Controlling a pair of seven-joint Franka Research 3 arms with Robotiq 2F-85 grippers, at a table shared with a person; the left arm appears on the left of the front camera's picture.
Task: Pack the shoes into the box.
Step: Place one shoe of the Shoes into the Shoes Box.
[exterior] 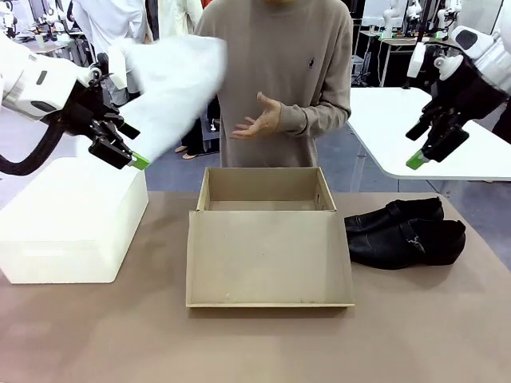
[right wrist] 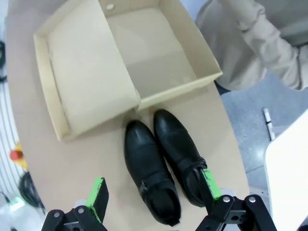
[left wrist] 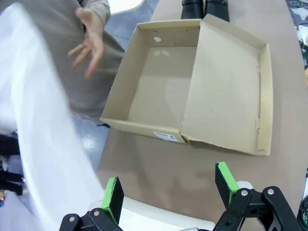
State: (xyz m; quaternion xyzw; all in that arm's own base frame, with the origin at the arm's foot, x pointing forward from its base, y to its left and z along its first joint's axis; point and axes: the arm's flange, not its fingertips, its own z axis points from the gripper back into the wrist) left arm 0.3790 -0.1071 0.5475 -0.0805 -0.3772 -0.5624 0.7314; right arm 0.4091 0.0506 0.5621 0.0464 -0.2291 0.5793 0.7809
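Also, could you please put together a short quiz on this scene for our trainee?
1. True or false: the shoes are already inside the box.
2. Where does the white bin stand relative to the box? A) on the robot's left of it B) on the robot's right of it C) inside it
3. Fill in: the box's lid lies ____, flat on the table.
Key: 1 false; 2 A; 3 open.
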